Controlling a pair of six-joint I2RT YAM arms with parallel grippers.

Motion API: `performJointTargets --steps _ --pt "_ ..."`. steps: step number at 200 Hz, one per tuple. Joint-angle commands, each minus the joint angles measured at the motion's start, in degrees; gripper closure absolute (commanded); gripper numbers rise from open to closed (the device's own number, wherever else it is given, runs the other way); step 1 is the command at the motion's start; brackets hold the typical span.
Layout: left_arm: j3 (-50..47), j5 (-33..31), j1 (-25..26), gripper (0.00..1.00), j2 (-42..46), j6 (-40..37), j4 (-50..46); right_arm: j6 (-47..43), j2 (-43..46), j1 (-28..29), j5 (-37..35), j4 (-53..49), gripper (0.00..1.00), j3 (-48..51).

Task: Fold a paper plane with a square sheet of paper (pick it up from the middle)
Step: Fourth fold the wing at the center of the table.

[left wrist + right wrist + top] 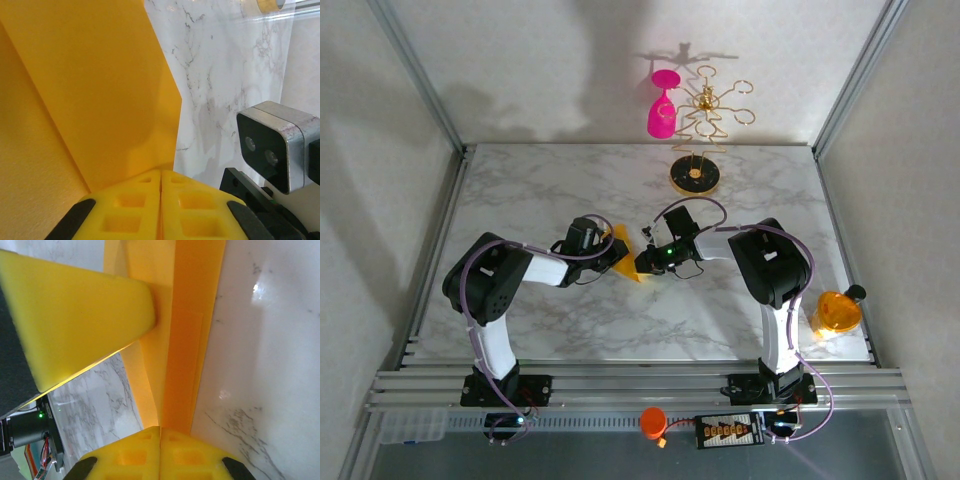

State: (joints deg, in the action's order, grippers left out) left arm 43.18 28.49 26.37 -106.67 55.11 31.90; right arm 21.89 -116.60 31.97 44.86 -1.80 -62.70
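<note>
The orange-yellow sheet of paper (632,266) is held just above the middle of the marble table (540,180), folded into a pointed shape. My left gripper (616,250) and right gripper (647,258) meet at it from either side. In the left wrist view the paper (90,90) fans up and left from the shut left gripper (160,175), with a crease running across it. In the right wrist view the paper (185,340) stands as a narrow layered strip rising from the shut right gripper (160,431). One of the left gripper's fingers (75,315) presses on its upper part.
A gold stand (695,175) stands at the back of the table with a pink wine glass (662,112) hanging on it. A round orange translucent pot stands at the right edge. The right wrist's camera housing (272,145) sits close to the left gripper.
</note>
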Motion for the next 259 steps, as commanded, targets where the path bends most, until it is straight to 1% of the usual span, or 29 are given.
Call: performJointTargets --steps 1,149,197,241,259 --pt "0.76 -1.24 -0.56 0.93 -0.99 -0.35 -0.36 -0.31 -3.81 -0.64 -6.74 -5.84 0.92 1.22" --pt "0.24 -1.24 -0.54 0.95 -2.70 -0.59 -0.19 -0.96 -4.16 -0.58 -7.55 -7.94 0.91 0.26" --pt "0.28 -1.16 -0.66 0.94 -3.54 -0.85 -0.73 -0.79 -3.32 -0.59 -7.11 -8.25 0.87 -0.24" --pt "-0.18 -1.27 -0.82 0.94 -3.20 -0.90 -1.23 -0.28 -0.21 -0.65 -5.52 -9.09 0.84 -2.06" --pt "-0.20 -1.29 -0.88 0.94 -3.19 -1.10 -1.48 0.65 1.69 -0.66 -5.06 -8.93 0.81 -2.32"
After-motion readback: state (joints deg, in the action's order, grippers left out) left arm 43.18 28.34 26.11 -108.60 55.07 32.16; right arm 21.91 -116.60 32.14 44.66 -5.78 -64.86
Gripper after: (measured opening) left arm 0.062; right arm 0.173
